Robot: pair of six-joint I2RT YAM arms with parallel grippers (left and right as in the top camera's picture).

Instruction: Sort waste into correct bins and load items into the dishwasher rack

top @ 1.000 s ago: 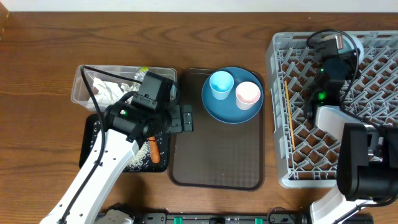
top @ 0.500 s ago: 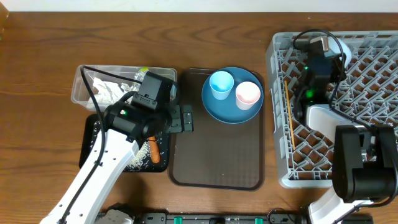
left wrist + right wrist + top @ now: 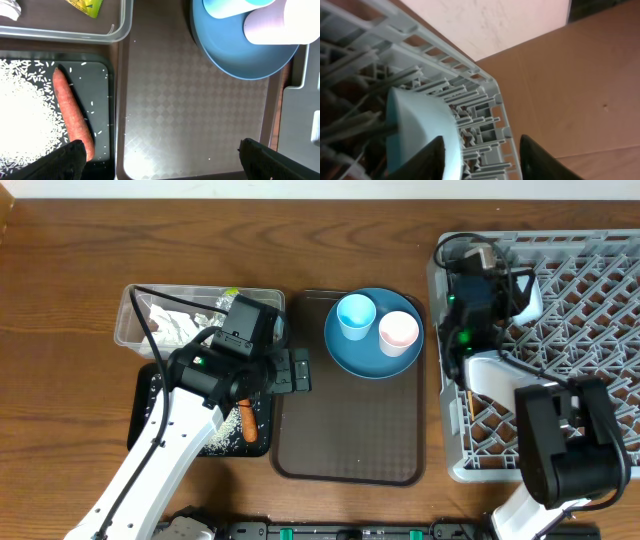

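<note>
**Overhead:** The right arm is reaching over the upper left corner of the dishwasher rack, where the bowl is standing on edge among the pegs. Loading looks to be the step in hand. The dark blue plate, light blue cup and pink cup are sitting mid-frame on the brown serving tray, not yet loaded. The next move probably calls for backing off without tipping the bowl. The left gripper is hovering at that tray's left edge.

**Left wrist:** Its jaws are standing wide apart, holding nothing. At left, the carrot and rice are lying in the black tray.

**Right wrist:** The right gripper is straddling the bowl's rim with its jaws partly apart, not clamping it.
</note>
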